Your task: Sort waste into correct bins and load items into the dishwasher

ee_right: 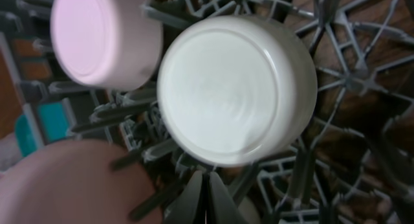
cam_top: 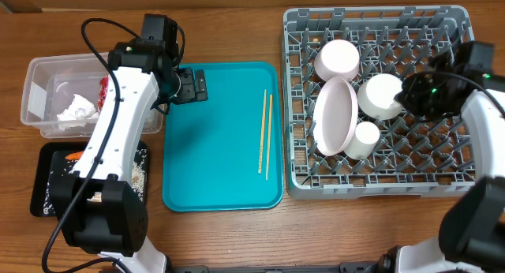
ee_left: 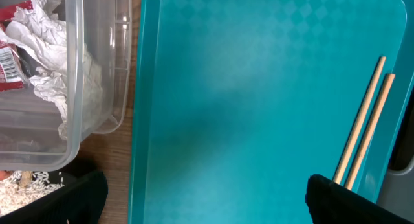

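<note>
Chopsticks (cam_top: 264, 133): side by side on teal tray (cam_top: 197, 170), centre of frame, not yet racked.
Left gripper (cam_top: 192, 85): jaws spread wide, empty, at tray's upper left, holding still away from them.
Right gripper (ee_right: 207, 197): jaws closed, empty, over upturned bowl (cam_top: 381, 95).
Dish rack (cam_top: 454, 36): right of frame; crockery propped among pegs to drain.
Clear tub (cam_top: 39, 76): far left, tissues (cam_top: 76, 109) inside.

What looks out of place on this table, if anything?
Only the chopsticks: they lie side by side on the teal tray, while the plate, the bowls and the cup already sit in the grey rack. Nothing looks broken.
</note>
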{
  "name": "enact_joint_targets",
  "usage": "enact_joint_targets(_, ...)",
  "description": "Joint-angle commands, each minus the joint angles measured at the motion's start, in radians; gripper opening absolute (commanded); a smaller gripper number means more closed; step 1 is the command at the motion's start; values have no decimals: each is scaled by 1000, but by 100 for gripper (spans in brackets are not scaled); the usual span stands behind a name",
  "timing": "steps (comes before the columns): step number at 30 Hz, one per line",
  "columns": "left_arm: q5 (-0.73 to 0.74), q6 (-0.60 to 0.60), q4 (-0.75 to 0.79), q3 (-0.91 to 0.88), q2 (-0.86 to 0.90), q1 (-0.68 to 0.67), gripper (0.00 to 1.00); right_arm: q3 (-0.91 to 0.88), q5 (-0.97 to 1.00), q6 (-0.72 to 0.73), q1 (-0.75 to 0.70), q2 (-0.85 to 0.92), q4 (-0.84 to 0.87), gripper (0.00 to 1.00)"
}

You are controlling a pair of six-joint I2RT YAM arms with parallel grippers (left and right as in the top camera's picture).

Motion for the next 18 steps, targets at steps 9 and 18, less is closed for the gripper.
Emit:
enact_joint_targets(9, -6, -6, 2, 1, 13, 1, 100, 226, -83, -8, 181, -264, -166, 4)
enact_joint_targets(18, -6, -6, 2, 1, 13, 1, 100, 202, -23, -2, 536, -266, -225, 4)
